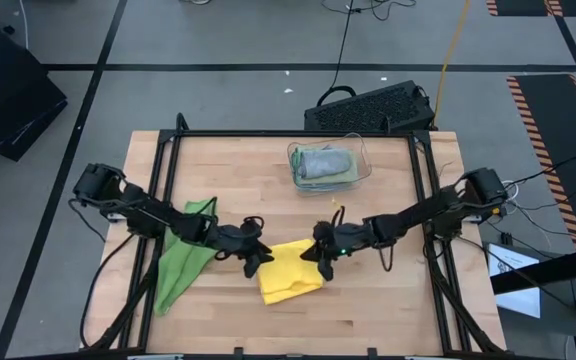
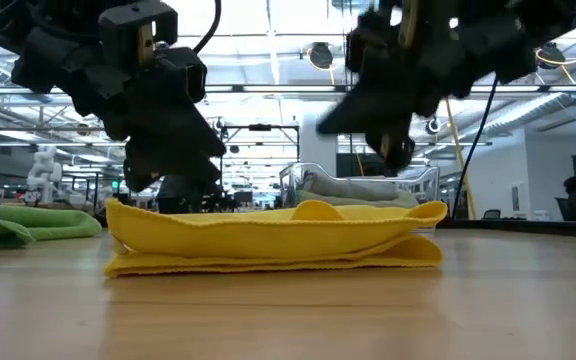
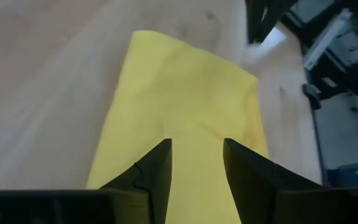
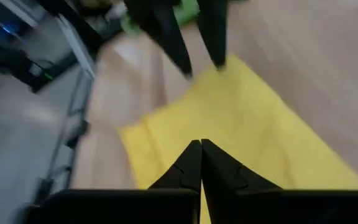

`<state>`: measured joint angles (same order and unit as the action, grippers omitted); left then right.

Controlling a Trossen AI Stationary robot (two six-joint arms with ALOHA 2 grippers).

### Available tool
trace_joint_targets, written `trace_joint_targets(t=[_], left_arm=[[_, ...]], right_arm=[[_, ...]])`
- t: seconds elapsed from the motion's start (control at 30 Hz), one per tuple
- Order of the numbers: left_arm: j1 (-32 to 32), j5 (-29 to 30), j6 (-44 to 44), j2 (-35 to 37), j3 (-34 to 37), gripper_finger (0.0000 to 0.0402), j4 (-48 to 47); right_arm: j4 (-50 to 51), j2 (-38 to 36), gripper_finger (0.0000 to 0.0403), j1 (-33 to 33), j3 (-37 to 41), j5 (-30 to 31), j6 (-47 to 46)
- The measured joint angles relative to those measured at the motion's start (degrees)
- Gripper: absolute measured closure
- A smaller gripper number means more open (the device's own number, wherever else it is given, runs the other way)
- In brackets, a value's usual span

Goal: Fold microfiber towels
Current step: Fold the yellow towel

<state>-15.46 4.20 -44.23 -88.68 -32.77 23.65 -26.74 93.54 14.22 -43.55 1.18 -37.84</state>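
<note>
You had the yellow towel (image 1: pixel 290 274) lying folded on the table (image 1: pixel 388 310), between both hands. Your left hand (image 1: pixel 251 262) hovered released over its left edge; your right hand (image 1: pixel 325 262) was clenched empty above its right edge.

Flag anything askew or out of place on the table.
The yellow towel is folded unevenly: in the low view a hump bulges at its top edge. A green towel lies crumpled under the left arm. Nothing looks spilled or damaged.
</note>
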Motion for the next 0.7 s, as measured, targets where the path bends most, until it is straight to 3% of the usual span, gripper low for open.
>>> trace_joint_targets(t=[0.13,0.3,0.5,0.7], left_arm=[[1.9,1.6,-2.4,0.0,0.0,0.0257,-3.1],[3.5,3.7,0.5,0.0,0.0,0.0256,-4.2],[6.0,4.8,-0.2,0.0,0.0,0.0256,-6.3],[6.9,-1.1,-0.7,0.0,0.0,0.0256,-7.0]], right_arm=[[-0.2,5.1,0.0403,0.6,-0.7,-1.5,0.7],[-0.4,11.4,0.0403,3.0,-4.9,-4.4,6.3],[7.2,17.1,0.0403,3.9,-10.0,-4.3,9.3],[13.2,12.7,0.0403,2.8,-11.3,-6.3,11.7]])
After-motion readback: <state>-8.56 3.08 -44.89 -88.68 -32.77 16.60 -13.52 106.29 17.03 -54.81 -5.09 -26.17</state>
